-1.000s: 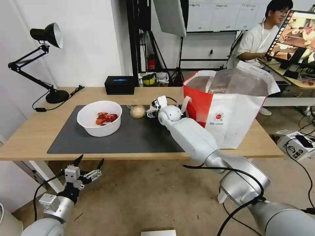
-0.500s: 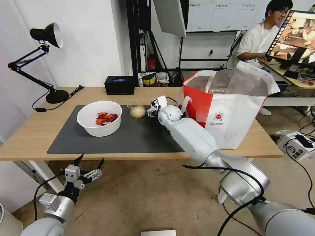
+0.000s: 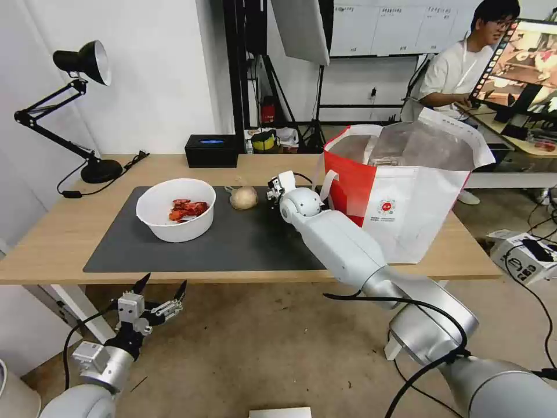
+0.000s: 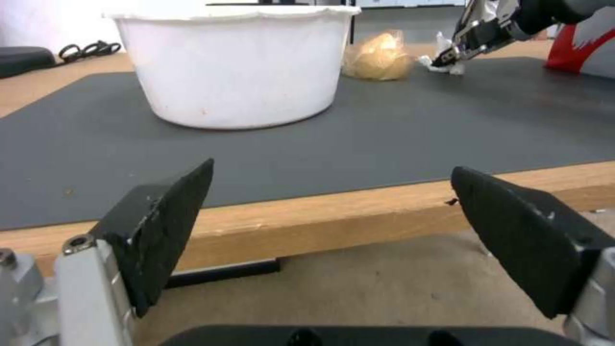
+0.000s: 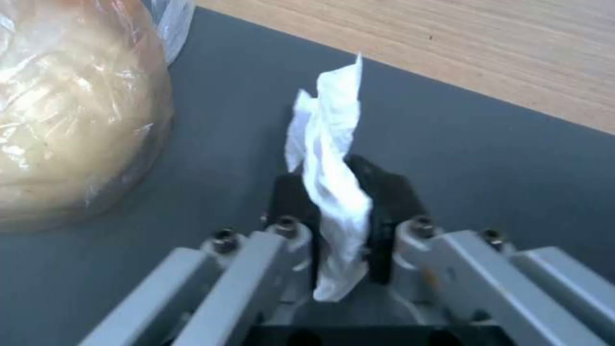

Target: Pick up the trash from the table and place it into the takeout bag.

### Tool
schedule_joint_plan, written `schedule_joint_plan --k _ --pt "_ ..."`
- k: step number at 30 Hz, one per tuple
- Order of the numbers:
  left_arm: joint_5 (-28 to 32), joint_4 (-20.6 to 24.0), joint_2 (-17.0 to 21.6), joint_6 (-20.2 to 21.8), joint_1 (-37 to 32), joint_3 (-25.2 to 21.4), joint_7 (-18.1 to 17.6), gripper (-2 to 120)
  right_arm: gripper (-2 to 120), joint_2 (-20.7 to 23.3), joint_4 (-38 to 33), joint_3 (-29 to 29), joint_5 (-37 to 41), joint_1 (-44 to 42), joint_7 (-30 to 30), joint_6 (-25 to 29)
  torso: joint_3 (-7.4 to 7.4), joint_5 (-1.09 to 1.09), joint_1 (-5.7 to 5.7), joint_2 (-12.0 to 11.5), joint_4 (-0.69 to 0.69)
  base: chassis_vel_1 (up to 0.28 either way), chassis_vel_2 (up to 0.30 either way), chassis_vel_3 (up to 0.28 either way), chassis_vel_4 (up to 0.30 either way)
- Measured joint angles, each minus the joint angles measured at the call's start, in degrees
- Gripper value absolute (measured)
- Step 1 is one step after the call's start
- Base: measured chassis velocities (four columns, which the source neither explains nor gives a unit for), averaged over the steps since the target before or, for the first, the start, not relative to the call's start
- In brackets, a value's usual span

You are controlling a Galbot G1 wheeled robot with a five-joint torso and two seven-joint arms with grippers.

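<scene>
My right gripper (image 5: 336,192) is shut on the crumpled white tissue (image 5: 326,120), low over the dark grey mat (image 3: 232,244). In the head view this gripper (image 3: 272,194) is between the small clear bag with a beige lump (image 3: 243,198) and the takeout bag (image 3: 406,191), which stands open on the table (image 3: 58,232) at the right. The white bowl with red shell scraps (image 3: 176,209) rests on the mat's left part. My left gripper (image 3: 161,290) hangs open below the table's front edge with nothing in it. The left wrist view shows the bowl (image 4: 234,62) and the beige lump (image 4: 378,55).
A black desk lamp (image 3: 87,116) stands at the table's back left and a black box (image 3: 211,151) at the back edge. A desk with a monitor (image 3: 522,64) is behind the takeout bag. Cables and a small box (image 3: 525,255) lie on the floor at right.
My right gripper has closed, staying almost in place. The left arm has barely moved.
</scene>
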State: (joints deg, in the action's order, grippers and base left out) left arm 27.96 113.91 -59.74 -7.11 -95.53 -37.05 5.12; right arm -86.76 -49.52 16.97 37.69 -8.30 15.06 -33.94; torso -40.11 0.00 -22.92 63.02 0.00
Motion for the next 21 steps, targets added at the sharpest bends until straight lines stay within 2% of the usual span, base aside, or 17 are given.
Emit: schedule_joint_plan --k 4,10,21 --pt "0.05 -0.07 0.00 0.03 0.18 0.24 -0.05 100 0 0.07 -0.03 0.00 0.00 -0.12 -0.02 0.01 0.00 0.00 0.00 0.00 0.00 0.000 0.000 0.000 0.000" --pt "0.07 -0.09 -0.02 0.04 0.26 0.29 -0.11 100 0 0.46 -0.83 -0.02 0.16 -0.65 -0.02 0.63 0.00 0.00 0.00 0.00 0.00 0.000 0.000 0.000 0.000" --pt "0.15 0.66 -0.12 0.07 -0.27 -0.18 -0.16 100 0 3.92 -8.92 -1.48 1.55 -3.01 3.22 1.41 0.00 0.00 0.00 0.00 0.00 0.000 0.000 0.000 0.000"
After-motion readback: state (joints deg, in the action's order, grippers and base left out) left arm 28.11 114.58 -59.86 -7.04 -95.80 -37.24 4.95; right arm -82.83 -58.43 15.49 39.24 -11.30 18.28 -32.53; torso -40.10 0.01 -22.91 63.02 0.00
